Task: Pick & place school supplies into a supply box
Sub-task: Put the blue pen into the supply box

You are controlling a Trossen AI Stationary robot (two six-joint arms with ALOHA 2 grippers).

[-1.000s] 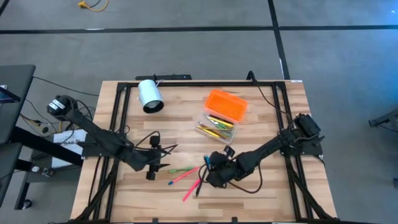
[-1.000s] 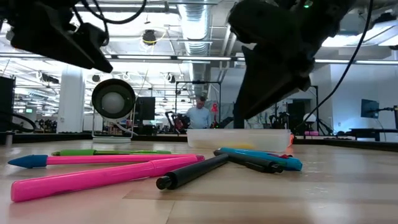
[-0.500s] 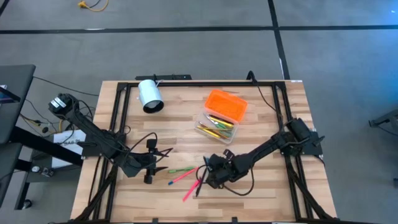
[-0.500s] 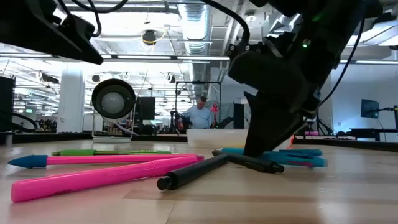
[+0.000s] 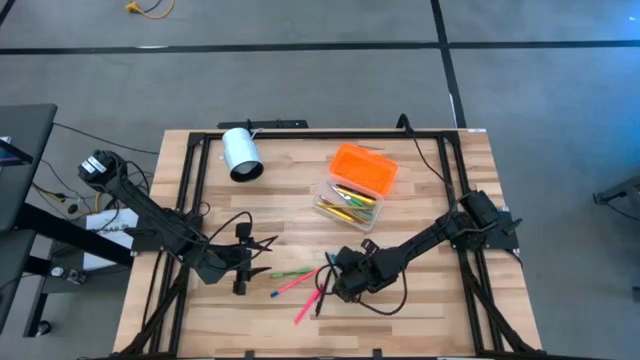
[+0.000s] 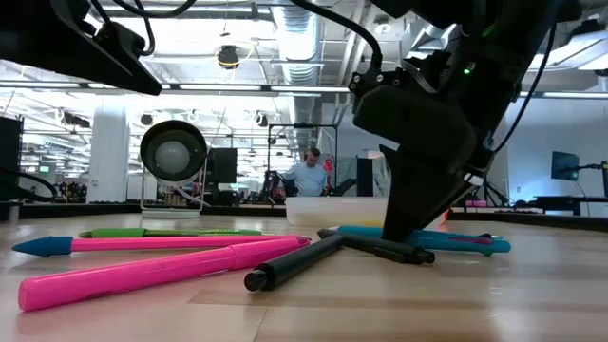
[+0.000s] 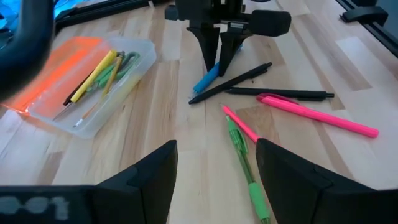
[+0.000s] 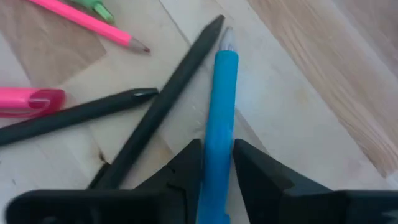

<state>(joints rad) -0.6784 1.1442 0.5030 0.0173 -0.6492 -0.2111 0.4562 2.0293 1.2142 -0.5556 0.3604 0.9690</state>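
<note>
Several loose pens lie on the wood table: a green one (image 7: 245,165), two pink ones (image 7: 317,112), two black ones (image 7: 230,81) and a blue pen (image 8: 221,106). My right gripper (image 8: 216,168) stands down on the blue pen, shut on it. My left gripper (image 7: 214,186) hovers open to the left of the pens (image 5: 262,245), touching nothing. The supply box (image 5: 340,215) sits farther back, its clear base holding yellow and green supplies and its orange lid (image 5: 365,168) lying open behind it. My right gripper pinches the blue pen's barrel (image 8: 219,140) between its two fingers, about midway along it, back from the tip (image 8: 227,34). The fingers (image 6: 399,218) come steeply from above and lie across the pen. The pen lies flat on the table beside a black pen (image 8: 158,109).
A white cylinder (image 5: 241,155) lies at the back left of the table. Black frame rails (image 5: 190,180) run along the table's left, right and far edges. A person stands far off in the room behind (image 6: 306,176).
My right gripper has come down onto the pens and tipped steeper. The blue pen has swung and slid a little along the table under it, staying flat.
</note>
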